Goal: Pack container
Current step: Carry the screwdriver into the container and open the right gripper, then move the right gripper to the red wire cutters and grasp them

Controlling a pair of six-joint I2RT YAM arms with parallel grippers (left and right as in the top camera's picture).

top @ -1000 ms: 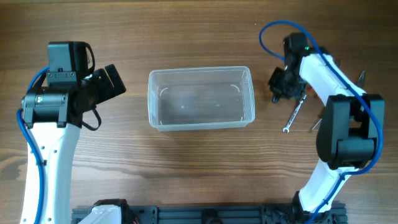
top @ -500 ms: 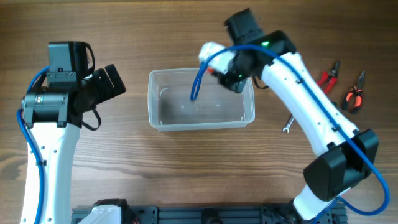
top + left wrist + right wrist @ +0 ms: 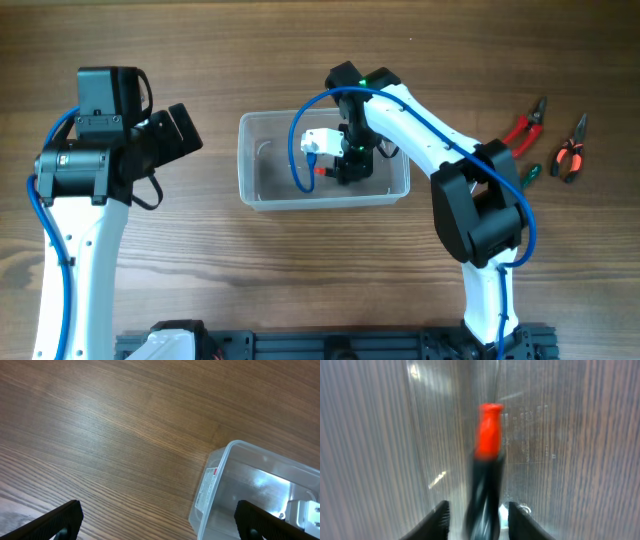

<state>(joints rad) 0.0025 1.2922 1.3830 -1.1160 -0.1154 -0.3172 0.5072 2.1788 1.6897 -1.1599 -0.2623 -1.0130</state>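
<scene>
The clear plastic container [image 3: 246, 190] stands at the table's middle; it also shows in the left wrist view [image 3: 216, 476]. My right gripper [image 3: 346, 166] is down inside it. In the right wrist view its fingers [image 3: 479, 519] are apart. A blurred screwdriver with a black grip and red end [image 3: 486, 475] sits between them, with a gap on each side, over the container's clear floor [image 3: 555, 435]. Its red end shows in the overhead view [image 3: 321, 170]. My left gripper [image 3: 178, 130] is open and empty, left of the container, over bare wood [image 3: 159, 527].
Red-handled pliers [image 3: 524, 124] and orange-and-black pliers [image 3: 570, 152] lie at the far right. A green-handled tool [image 3: 531, 172] pokes out beside the right arm's black elbow joint. The right arm's blue cable [image 3: 297, 150] loops over the container.
My right arm has swung from the tools on the right to the container and come down inside it with the screwdriver. The left arm has not moved.
</scene>
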